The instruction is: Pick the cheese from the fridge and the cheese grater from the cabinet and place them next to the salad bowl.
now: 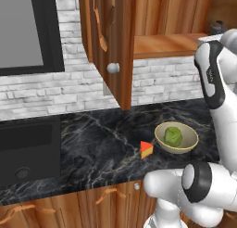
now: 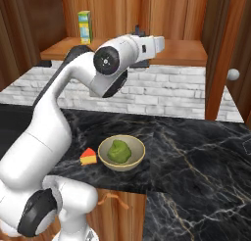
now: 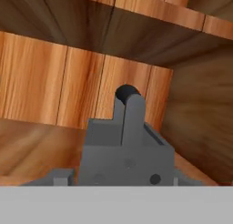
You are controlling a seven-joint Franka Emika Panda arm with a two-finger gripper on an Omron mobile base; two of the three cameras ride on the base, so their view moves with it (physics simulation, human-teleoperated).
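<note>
Inside the cabinet [image 1: 162,41], cheese grater [image 3: 127,145] close ahead on the shelf, fingers' state unclear, cheese [image 1: 146,149] just beside the salad bowl [image 1: 159,141].

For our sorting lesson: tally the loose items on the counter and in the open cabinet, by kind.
Cheese wedge: 1
Salad bowl: 1
Cheese grater: 1
Green-yellow carton: 1
Total: 4

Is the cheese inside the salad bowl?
No, the cheese sits on the dark counter beside the salad bowl, which holds green lettuce.
</note>
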